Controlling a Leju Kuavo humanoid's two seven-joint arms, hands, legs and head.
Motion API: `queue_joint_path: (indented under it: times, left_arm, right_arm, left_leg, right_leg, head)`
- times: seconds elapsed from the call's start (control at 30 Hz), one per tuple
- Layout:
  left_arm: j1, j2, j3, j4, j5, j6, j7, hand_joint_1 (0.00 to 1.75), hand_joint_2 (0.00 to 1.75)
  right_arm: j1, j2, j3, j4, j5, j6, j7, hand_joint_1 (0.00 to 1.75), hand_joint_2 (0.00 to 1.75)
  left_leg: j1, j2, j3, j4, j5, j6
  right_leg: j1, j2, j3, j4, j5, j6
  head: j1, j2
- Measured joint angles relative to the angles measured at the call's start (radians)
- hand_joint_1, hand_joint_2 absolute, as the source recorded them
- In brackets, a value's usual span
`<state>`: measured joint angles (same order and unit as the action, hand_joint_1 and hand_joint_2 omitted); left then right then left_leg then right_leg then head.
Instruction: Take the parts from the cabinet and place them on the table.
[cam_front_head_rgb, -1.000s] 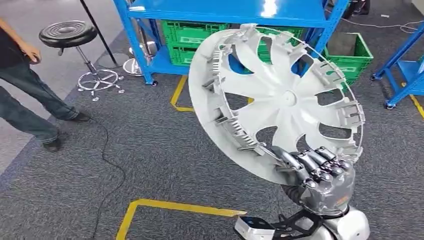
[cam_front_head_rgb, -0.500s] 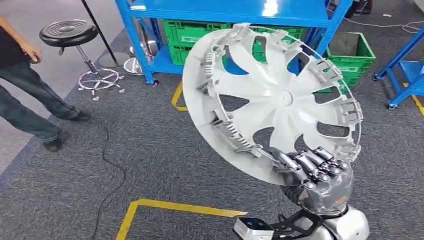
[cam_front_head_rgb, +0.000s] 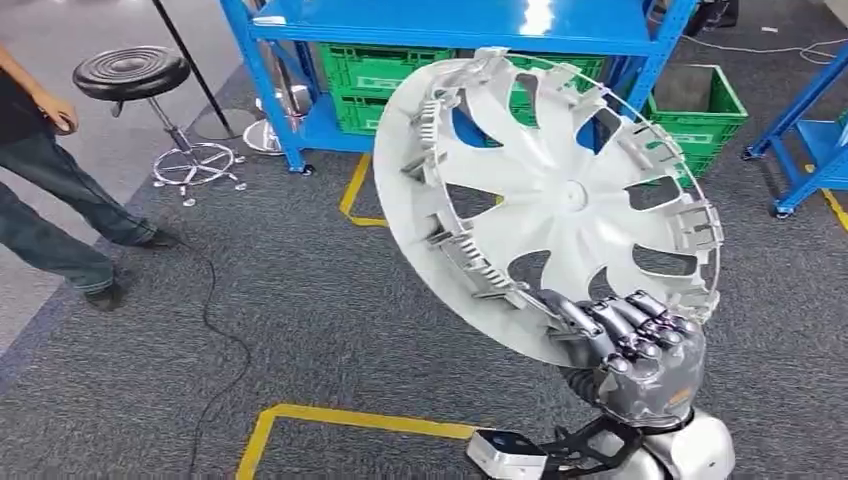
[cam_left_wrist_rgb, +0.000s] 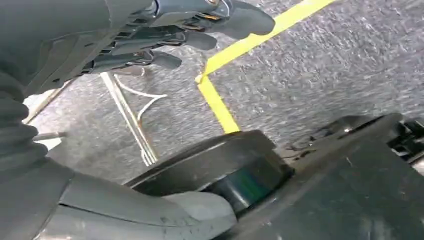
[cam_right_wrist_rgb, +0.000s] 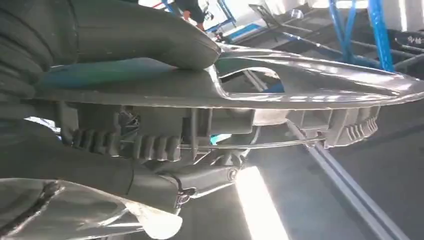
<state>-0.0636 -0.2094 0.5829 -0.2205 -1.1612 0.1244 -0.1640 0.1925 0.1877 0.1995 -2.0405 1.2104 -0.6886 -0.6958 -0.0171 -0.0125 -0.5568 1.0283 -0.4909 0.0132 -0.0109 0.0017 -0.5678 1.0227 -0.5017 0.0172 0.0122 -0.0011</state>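
From the head view, I see my right hand holding the big wheel cover up by its bottom edge only, so I think it could tip or slip out as I walk. At my left wrist, the left hand hangs over the floor, fingers loosely curled, holding nothing. At my right wrist, the thumb presses on the cover's rim, pinching it.

I can't see all of the person; the picture edge cuts them off. The big wheel cover hides part of the green crates behind it.
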Motion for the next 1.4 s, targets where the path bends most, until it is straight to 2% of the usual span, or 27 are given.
queue_joint_path:
  times: [0.07,0.1,0.13,0.2,0.23,0.27,0.3,0.33,0.37,0.4,0.43,0.47,0.57,0.6,0.63,0.73,0.77,0.8,0.83,0.9,0.93,0.97,1.0,1.03,1.07,1.23,1.4]
  left_arm:
    - [0.001,0.000,0.000,0.000,0.000,0.000,0.000,0.00,1.75]
    - [0.001,-0.003,0.000,0.000,0.000,0.000,0.000,0.00,1.75]
    - [0.000,-0.003,0.000,0.000,0.000,0.000,0.000,0.00,1.75]
    - [0.001,-0.003,0.000,0.000,0.000,0.000,0.000,0.00,1.75]
    - [0.001,-0.003,0.000,0.000,0.000,0.000,0.000,0.00,1.75]
    - [0.001,-0.003,0.000,0.000,0.000,0.000,0.000,0.00,1.75]
    - [0.001,-0.003,0.000,0.000,0.000,0.000,0.000,0.00,1.75]
    - [0.001,-0.003,0.000,0.000,0.000,0.000,0.000,0.00,1.75]
    - [0.002,-0.004,0.000,0.000,0.000,0.000,0.000,0.00,1.75]
    - [0.002,-0.005,0.000,0.000,0.000,0.000,0.000,0.00,1.75]
    - [0.002,-0.005,0.000,0.000,0.000,0.000,0.000,0.00,1.75]
    - [0.003,-0.005,0.000,0.000,0.000,0.000,0.000,0.00,1.75]
    - [0.002,-0.003,0.000,0.000,0.000,0.000,0.000,0.00,1.75]
    - [0.002,-0.001,0.000,0.000,0.000,0.000,0.000,0.00,1.75]
    - [0.002,-0.002,0.000,0.000,0.000,0.000,0.000,0.00,1.75]
    - [-0.004,0.004,0.001,0.000,0.002,0.000,-0.002,0.00,1.75]
    - [-0.009,0.004,0.002,0.000,0.003,0.000,-0.003,0.00,1.75]
    - [-0.011,0.004,0.001,0.000,0.003,0.000,-0.003,0.00,1.75]
    - [-0.010,0.004,0.001,0.000,0.002,0.000,-0.003,0.00,1.75]
    - [-0.008,0.001,0.001,0.000,0.000,0.000,-0.002,0.00,1.75]
    - [-0.004,0.001,0.001,0.000,0.000,0.000,0.000,0.00,1.75]
    - [0.000,0.000,0.001,0.000,0.000,0.000,0.000,0.00,1.75]
    - [0.001,0.000,0.001,0.000,0.000,0.001,0.000,0.00,1.75]
    - [0.000,-0.001,0.001,0.000,0.000,0.002,0.000,0.00,1.75]
    - [0.001,-0.002,0.001,0.000,0.000,0.002,0.000,0.00,1.75]
    - [0.003,-0.003,0.001,0.000,0.000,0.006,0.002,0.00,1.75]
    - [0.003,-0.004,0.001,0.000,0.000,0.008,0.002,0.00,1.75]
  right_arm:
    - [0.001,0.000,0.000,0.000,0.000,0.000,0.000,1.75,1.75]
    - [0.002,0.000,0.000,0.000,0.000,0.000,0.000,1.75,1.75]
    - [0.001,0.000,0.000,0.000,0.000,0.000,0.000,1.75,1.75]
    - [0.001,0.000,0.000,0.000,0.000,0.000,0.000,1.75,1.75]
    - [0.001,0.000,0.000,0.000,-0.001,0.000,0.000,1.75,1.75]
    - [0.002,0.000,0.000,0.000,-0.002,0.000,0.000,1.75,1.75]
    - [0.003,0.000,0.000,0.000,-0.002,0.000,0.000,1.75,1.75]
    - [0.003,0.000,0.000,0.001,-0.002,0.000,0.000,1.75,1.75]
    - [0.003,0.000,0.000,0.001,-0.002,0.000,0.000,1.75,1.75]
    - [0.003,0.000,0.000,0.001,-0.003,0.000,0.000,1.75,1.75]
    - [0.001,0.000,0.000,0.002,-0.003,0.000,0.000,1.75,1.75]
    - [-0.001,0.000,0.000,0.001,-0.003,0.000,0.000,1.75,1.75]
    - [0.002,0.000,0.000,0.002,-0.003,0.000,0.000,1.75,1.75]
    - [0.002,0.000,0.000,0.002,-0.003,0.000,0.002,1.75,1.75]
    - [0.002,0.000,0.000,0.002,-0.003,0.000,0.002,1.75,1.75]
    - [0.001,0.001,0.000,0.002,-0.003,0.000,0.000,1.75,1.75]
    - [0.001,0.001,0.000,0.002,-0.003,0.000,0.000,1.75,1.75]
    - [0.001,0.001,0.000,0.002,-0.003,0.000,0.000,1.75,1.75]
    - [0.002,0.001,0.000,0.002,-0.003,0.000,0.000,1.75,1.75]
    - [0.002,0.001,0.000,0.002,-0.003,0.000,0.000,1.75,1.75]
    - [0.001,0.001,0.000,0.003,-0.003,0.000,0.000,1.75,1.75]
    - [0.001,0.001,0.000,0.003,-0.003,0.000,0.000,1.75,1.75]
    - [0.000,0.001,0.000,0.002,-0.004,0.000,0.000,1.75,1.75]
    - [0.001,0.001,0.000,0.003,-0.004,0.000,0.000,1.75,1.75]
    - [0.001,0.001,0.000,0.003,-0.004,0.000,0.000,1.75,1.75]
    - [-0.001,0.001,0.000,0.005,-0.002,0.000,0.000,1.75,1.75]
    - [-0.001,0.001,0.000,0.005,0.004,0.000,0.000,1.75,1.75]
  left_leg:
    - [0.005,-0.001,-0.001,-0.015,-0.002,0.010]
    - [0.010,-0.001,0.005,-0.022,0.002,0.014]
    - [0.010,-0.001,0.007,-0.023,0.002,0.017]
    - [0.009,0.000,0.007,-0.022,0.000,0.021]
    - [0.009,0.001,0.008,-0.021,-0.001,0.023]
    - [0.008,0.001,0.010,-0.021,-0.003,0.024]
    - [0.008,0.000,0.014,-0.021,-0.005,0.025]
    - [0.009,0.000,0.020,-0.021,-0.008,0.024]
    - [0.009,-0.002,0.028,-0.020,-0.014,0.023]
    - [0.009,-0.002,0.035,-0.019,-0.020,0.018]
    - [0.004,-0.002,0.033,-0.017,-0.024,0.012]
    - [0.002,-0.003,0.028,-0.008,-0.027,0.009]
    - [0.002,-0.001,0.029,-0.012,-0.027,-0.001]
    - [0.003,-0.001,0.028,-0.006,-0.039,-0.007]
    - [0.003,0.000,0.017,0.024,-0.057,-0.015]
    - [0.005,0.000,-0.092,0.254,-0.156,-0.027]
    - [0.005,0.000,-0.111,0.297,-0.161,-0.027]
    - [0.005,0.000,-0.108,0.292,-0.141,-0.026]
    - [0.005,0.000,-0.088,0.246,-0.099,-0.023]
    - [0.005,0.000,-0.022,0.080,0.002,-0.012]
    - [0.003,0.000,0.000,0.035,0.010,-0.006]
    - [-0.001,0.000,0.003,0.016,0.009,-0.002]
    - [-0.001,0.001,0.008,0.003,-0.004,0.003]
    - [0.002,0.000,0.008,-0.012,-0.007,0.001]
    - [0.003,-0.002,0.005,-0.012,-0.004,-0.007]
    - [0.002,-0.003,0.006,-0.011,-0.006,-0.003]
    - [0.000,-0.003,0.006,-0.011,-0.005,0.002]
  right_leg:
    - [0.004,-0.005,-0.003,-0.002,0.000,0.010]
    - [0.001,-0.004,-0.013,0.011,-0.014,0.014]
    - [0.001,-0.003,-0.030,0.049,-0.037,0.017]
    - [0.000,-0.003,-0.109,0.206,-0.105,0.021]
    - [0.000,-0.003,-0.146,0.275,-0.125,0.023]
    - [0.000,-0.003,-0.168,0.309,-0.123,0.024]
    - [-0.001,-0.004,-0.166,0.295,-0.095,0.024]
    - [-0.001,-0.004,-0.141,0.237,-0.049,0.023]
    - [-0.001,-0.004,-0.097,0.141,0.008,0.021]
    - [-0.001,-0.005,-0.057,0.054,0.047,0.020]
    - [0.002,-0.005,-0.039,0.037,0.026,0.018]
    - [0.002,-0.002,-0.024,0.005,0.018,0.012]
    - [0.002,0.002,-0.029,0.011,0.016,-0.001]
    - [-0.005,-0.002,-0.022,0.007,0.017,-0.007]
    - [-0.005,-0.002,-0.019,0.005,0.014,-0.011]
    - [-0.004,-0.006,-0.016,0.006,0.010,-0.021]
    - [-0.004,-0.006,-0.014,0.006,0.009,-0.021]
    - [-0.004,-0.005,-0.010,0.006,0.007,-0.022]
    - [-0.003,-0.003,-0.006,0.006,0.005,-0.022]
    - [-0.003,0.000,0.004,0.006,0.001,-0.020]
    - [-0.002,0.000,0.003,0.003,0.000,-0.018]
    - [0.004,0.003,0.002,0.008,-0.001,-0.014]
    - [0.003,0.003,-0.005,0.007,0.003,-0.008]
    - [0.007,0.000,-0.011,0.013,0.000,-0.008]
    - [0.008,-0.001,-0.012,0.009,0.003,-0.020]
    - [0.006,-0.003,-0.005,-0.001,0.008,-0.009]
    - [0.004,-0.003,-0.004,-0.005,0.011,-0.004]
  head:
    - [0.001,0.000]
    - [0.000,0.000]
    - [0.005,0.000]
    - [0.006,0.000]
    - [0.006,0.000]
    - [0.006,0.000]
    - [0.006,0.000]
    - [0.006,0.000]
    - [0.007,0.000]
    - [0.007,0.000]
    - [0.006,0.000]
    - [0.007,0.000]
    - [0.005,0.000]
    - [0.006,0.000]
    - [0.002,0.000]
    - [0.002,0.000]
    - [0.001,0.000]
    - [0.002,0.000]
    - [0.001,0.000]
    - [0.002,0.000]
    - [0.003,0.000]
    - [0.002,0.000]
    - [0.002,0.000]
    - [0.003,0.000]
    - [0.006,0.000]
    - [0.006,0.000]
    - [0.005,0.000]
